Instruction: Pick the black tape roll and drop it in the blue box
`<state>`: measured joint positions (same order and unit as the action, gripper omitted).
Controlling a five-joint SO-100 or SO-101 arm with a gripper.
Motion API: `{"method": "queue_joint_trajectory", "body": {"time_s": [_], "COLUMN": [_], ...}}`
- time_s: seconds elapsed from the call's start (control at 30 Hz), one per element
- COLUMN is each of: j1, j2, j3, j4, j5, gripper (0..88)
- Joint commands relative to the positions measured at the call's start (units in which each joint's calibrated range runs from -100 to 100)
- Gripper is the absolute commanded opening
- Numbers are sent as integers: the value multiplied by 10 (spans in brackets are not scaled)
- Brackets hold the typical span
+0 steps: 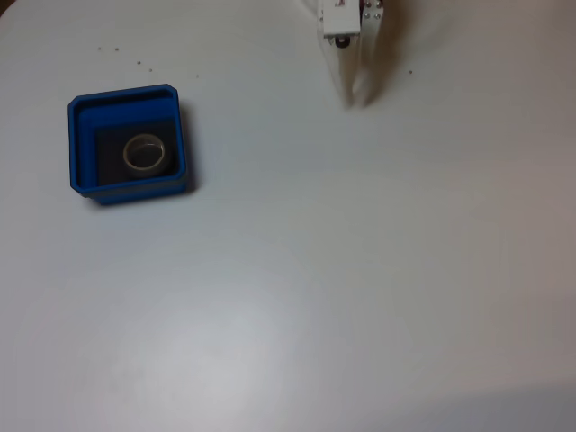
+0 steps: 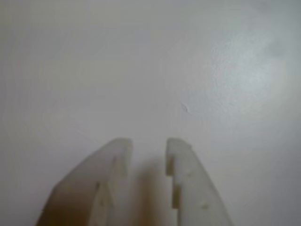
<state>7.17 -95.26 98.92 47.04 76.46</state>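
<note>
The blue box [image 1: 79, 148] sits at the left of the white table in the fixed view. The black tape roll [image 1: 165, 155] lies flat on the box's dark floor, its pale inner ring showing and its black outside blending into the floor. My white gripper [image 1: 355, 97] hangs at the top centre, far to the right of the box, with its fingers pointing toward the table. In the wrist view the gripper [image 2: 148, 146] is slightly open, a narrow gap between its pale fingertips [image 2: 181, 153] and nothing between them, only bare table beyond.
The white table [image 1: 315, 288] stretches wide below and to the right of the box. A few tiny dark specks [image 1: 117, 51] lie near the top left.
</note>
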Motion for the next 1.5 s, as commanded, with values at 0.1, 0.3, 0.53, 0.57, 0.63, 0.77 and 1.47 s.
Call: {"method": "queue_joint_trajectory", "body": {"time_s": [0.1, 0.3, 0.53, 0.57, 0.63, 0.77, 1.47], "j1": [2, 2, 1, 1, 1, 1, -24], "j2": [-37, -37, -37, -37, -37, -37, -37], "j3": [9, 9, 9, 9, 10, 10, 9], "j4": [-3, -9, -13, -13, -16, -77, -290], "j5": [4, 5, 72, 90, 116, 127, 130], "gripper": [9, 9, 9, 9, 9, 9, 9]}}
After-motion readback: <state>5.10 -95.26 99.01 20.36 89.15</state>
